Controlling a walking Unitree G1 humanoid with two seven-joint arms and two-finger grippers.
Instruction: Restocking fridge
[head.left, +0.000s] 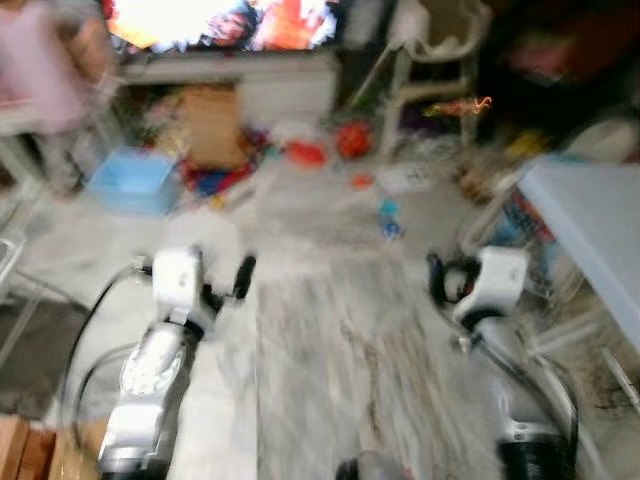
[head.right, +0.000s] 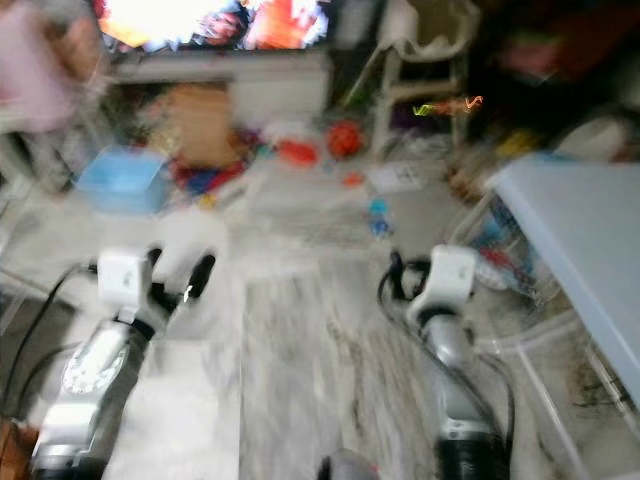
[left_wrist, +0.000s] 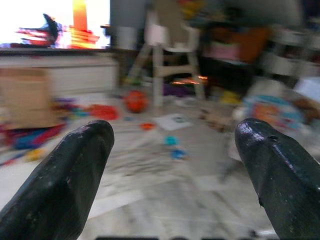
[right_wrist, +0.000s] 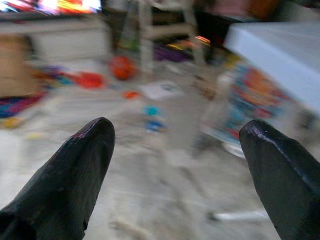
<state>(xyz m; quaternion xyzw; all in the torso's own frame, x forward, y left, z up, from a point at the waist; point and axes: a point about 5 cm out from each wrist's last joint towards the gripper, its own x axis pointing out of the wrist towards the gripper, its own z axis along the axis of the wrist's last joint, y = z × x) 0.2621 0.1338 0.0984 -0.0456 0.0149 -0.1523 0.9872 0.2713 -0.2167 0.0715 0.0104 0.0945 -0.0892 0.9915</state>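
Two silver arms reach forward over a pale marble floor (head.left: 330, 330), and the head views are blurred. The left gripper (left_wrist: 170, 150) sits at lower left of the frame, the right gripper (right_wrist: 175, 150) at lower right. Each wrist view looks out between two black fingers spread wide apart, with nothing held between them.

No fridge can be made out, and nothing that reads as stock for it, so where the task's thing lies cannot be told. How it will handle is guesswork: groceries are often smooth and slippery or easily crushed, so a hold across the firm middle of an item seems safest.

Across the top of the frame a bright television screen (head.left: 220, 20) glows above a low white cabinet (head.left: 250, 85). Scattered toys (head.left: 305, 152) in red and orange litter the floor below it, beside a blue box (head.left: 130, 180) at upper left. A pale blue tabletop (head.left: 590, 220) enters from the right edge. A white chair (left_wrist: 170, 55) stands near the top centre. A person in pink (head.left: 40, 70) is at the upper left corner, too blurred to describe further.
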